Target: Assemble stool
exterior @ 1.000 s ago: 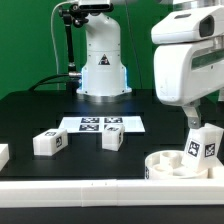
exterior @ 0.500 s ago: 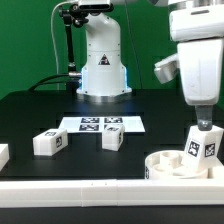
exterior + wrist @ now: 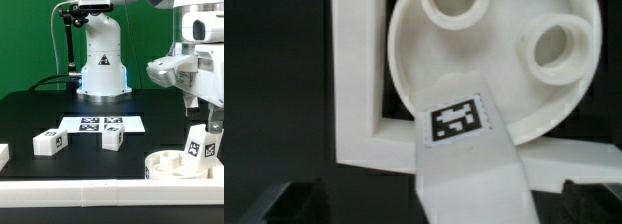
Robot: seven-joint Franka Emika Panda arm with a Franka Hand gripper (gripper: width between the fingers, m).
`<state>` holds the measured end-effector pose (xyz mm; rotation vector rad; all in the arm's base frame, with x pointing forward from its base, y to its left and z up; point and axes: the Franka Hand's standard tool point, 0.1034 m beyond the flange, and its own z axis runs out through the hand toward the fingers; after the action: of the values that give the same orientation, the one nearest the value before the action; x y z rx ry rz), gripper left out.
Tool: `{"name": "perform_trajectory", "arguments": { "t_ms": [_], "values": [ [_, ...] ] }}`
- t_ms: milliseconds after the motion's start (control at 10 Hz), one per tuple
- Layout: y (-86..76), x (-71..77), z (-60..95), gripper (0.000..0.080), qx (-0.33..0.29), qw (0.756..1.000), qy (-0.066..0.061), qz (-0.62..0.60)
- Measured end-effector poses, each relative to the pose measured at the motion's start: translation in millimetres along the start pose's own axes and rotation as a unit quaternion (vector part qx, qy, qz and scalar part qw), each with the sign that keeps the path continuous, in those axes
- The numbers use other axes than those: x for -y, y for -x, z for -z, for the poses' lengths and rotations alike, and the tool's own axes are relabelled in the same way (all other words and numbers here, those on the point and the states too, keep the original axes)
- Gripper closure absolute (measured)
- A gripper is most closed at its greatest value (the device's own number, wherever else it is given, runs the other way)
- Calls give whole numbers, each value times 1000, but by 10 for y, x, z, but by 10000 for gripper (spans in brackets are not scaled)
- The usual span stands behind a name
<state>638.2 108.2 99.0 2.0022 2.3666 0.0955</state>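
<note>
The white round seat lies at the exterior view's right front, holes up. One white tagged leg stands upright in it. My gripper hangs just above that leg's top. In the wrist view the leg runs up between my dark fingers, with a gap on each side, over the seat. The gripper is open. Two loose legs lie on the black table, and another white piece is at the left edge.
The marker board lies flat behind the loose legs. A white rail runs along the table's front edge, and a white bracket lies against the seat. The robot base stands at the back.
The gripper has stayed near the standing leg's top and shifted slightly to the exterior view's right. The leg stays upright in the seat. The loose legs have not moved.
</note>
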Motion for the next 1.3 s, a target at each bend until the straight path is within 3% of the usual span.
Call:
{"name": "perform_trajectory", "arguments": {
  "t_ms": [200,700,900,1000,1300],
  "values": [
    [40,15,-49,150,6,996,7,85],
    [26,119,-218,150,2,997,-8,83],
    [20,132,-246,392,2,997,-10,83],
    [14,126,-247,460,1,996,-11,83],
    [22,115,-248,459,1,998,-11,63]
  ]
}}
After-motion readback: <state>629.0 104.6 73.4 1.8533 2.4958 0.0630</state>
